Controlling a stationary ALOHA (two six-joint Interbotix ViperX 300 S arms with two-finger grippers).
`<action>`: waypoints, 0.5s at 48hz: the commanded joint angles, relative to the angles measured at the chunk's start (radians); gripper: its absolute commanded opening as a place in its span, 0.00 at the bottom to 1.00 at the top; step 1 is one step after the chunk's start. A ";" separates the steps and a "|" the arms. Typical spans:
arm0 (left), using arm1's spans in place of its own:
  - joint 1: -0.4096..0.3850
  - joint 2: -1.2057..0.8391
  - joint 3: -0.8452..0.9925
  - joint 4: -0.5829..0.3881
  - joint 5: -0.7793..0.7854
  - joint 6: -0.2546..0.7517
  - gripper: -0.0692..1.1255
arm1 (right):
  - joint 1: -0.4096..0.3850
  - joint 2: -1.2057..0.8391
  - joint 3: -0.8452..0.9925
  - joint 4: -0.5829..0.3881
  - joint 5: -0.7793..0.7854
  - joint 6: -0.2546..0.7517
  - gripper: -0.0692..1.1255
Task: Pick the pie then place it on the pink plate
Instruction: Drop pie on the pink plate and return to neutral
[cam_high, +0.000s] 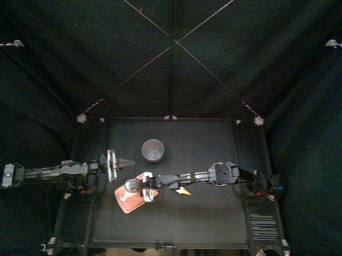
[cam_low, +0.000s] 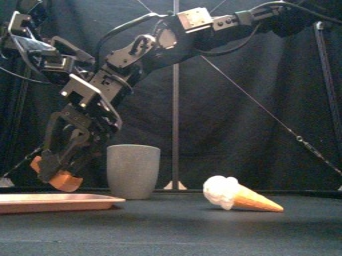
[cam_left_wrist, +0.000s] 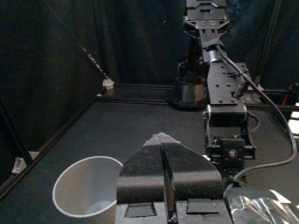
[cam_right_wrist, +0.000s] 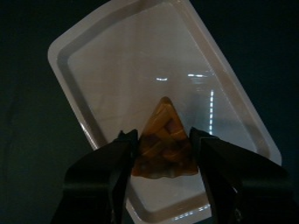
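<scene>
The right end effector (cam_right_wrist: 163, 137) is closed on the triangular orange-brown toy pie slice (cam_right_wrist: 162, 144). It holds the slice just above the flat pink plastic tray (cam_right_wrist: 105, 70), clear of its surface in the front view. The left end effector (cam_left_wrist: 167, 147) hovers shut and empty near the tall grey speckled cup (cam_left_wrist: 79, 185). A toy ice-cream cone (cam_low: 238, 195) lies on the black bench (cam_low: 281, 232).

Black curtains (cam_high: 67, 60) enclose a black table (cam_high: 201, 222)
</scene>
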 joint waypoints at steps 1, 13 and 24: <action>0.000 0.000 -0.020 0.000 -0.006 0.003 0.06 | -0.005 -0.029 -0.043 -0.005 0.009 0.000 0.78; 0.000 0.000 -0.017 0.000 -0.005 0.000 0.06 | -0.003 -0.044 -0.040 -0.021 -0.009 0.000 0.87; -0.002 0.000 -0.012 -0.005 -0.006 0.000 0.06 | 0.003 -0.133 0.061 -0.011 -0.072 0.003 0.87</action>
